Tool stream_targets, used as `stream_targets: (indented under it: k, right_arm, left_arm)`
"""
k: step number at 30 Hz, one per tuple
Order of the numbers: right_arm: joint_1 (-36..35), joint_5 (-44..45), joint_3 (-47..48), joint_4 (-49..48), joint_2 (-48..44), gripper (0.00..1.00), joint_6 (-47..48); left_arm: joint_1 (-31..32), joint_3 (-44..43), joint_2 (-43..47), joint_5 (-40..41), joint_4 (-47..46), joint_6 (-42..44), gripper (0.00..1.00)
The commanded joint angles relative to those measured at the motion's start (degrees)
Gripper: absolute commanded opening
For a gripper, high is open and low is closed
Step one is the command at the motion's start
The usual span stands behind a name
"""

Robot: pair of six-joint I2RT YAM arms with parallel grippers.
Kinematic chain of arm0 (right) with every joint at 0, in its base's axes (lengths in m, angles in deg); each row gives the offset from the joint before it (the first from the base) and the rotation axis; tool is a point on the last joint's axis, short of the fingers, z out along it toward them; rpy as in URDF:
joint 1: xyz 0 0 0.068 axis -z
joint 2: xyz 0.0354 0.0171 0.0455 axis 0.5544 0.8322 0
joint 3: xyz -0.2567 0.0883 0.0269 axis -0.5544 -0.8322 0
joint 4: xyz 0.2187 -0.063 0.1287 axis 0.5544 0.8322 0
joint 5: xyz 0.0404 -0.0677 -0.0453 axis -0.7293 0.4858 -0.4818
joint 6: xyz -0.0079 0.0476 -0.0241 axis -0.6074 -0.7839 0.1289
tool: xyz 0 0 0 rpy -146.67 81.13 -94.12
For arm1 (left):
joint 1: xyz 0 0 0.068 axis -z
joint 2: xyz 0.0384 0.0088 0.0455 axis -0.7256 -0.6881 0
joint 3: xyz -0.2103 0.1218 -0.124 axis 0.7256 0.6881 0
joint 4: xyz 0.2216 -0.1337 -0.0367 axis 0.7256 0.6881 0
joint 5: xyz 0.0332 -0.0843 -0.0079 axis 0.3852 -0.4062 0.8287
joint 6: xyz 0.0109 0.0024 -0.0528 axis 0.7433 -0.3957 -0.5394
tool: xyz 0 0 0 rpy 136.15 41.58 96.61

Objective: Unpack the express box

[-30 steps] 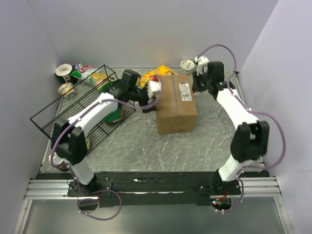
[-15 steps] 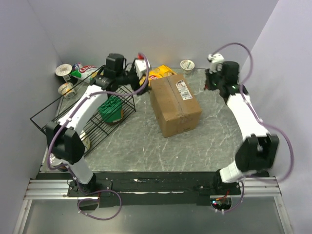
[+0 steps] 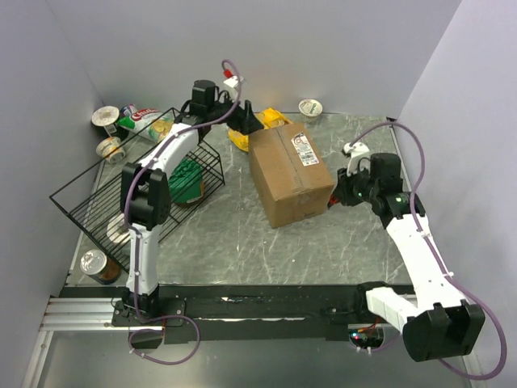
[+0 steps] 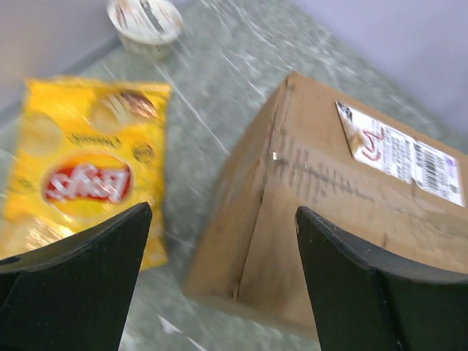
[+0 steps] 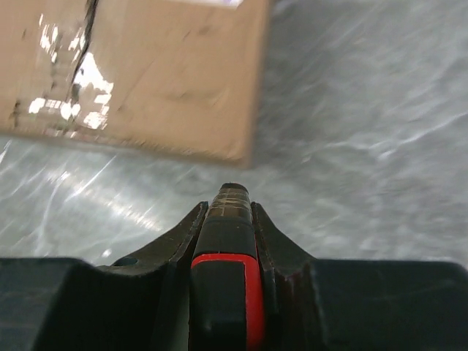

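The brown corrugated cardboard carton (image 3: 291,174) looks stiff, light, graspable at flap edges; left tool (image 4: 223,212) spread, right tool (image 5: 234,191) pressed together.

The express box (image 3: 291,174) is plain brown cardboard. Its label (image 4: 398,157) is white with black print, a barcode and a red scrawl. The chip bag (image 4: 84,183) is bright yellow with a red oval logo. The surface (image 3: 242,242) is grey-green, veined in white like marble. The wire basket (image 3: 113,153) is black. The lidded cup (image 4: 145,22) is white with brownish print. The left tool (image 4: 223,212) is black, and the right tool (image 5: 234,194) is black with a red strip.
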Motion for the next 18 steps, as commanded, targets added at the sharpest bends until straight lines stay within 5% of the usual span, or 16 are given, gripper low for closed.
stream_targets:
  k: [1, 9, 18]
  right_arm:
    - [-1.8, -4.2, 0.1, -1.8, -0.4, 0.00, -3.9]
    - [-1.8, -3.1, 7.0, -10.1, 7.8, 0.00, -3.7]
    - [-1.8, -2.2, 10.7, -13.1, 15.0, 0.00, -1.1]
  left_arm:
    - [-0.9, 3.1, 3.6, -14.1, -5.6, -10.4, 0.85]
    - [-0.1, 19.7, 14.0, -21.7, -1.3, -10.5, 0.80]
    - [1.8, 31.8, 25.9, -20.7, 18.0, 6.5, 0.75]
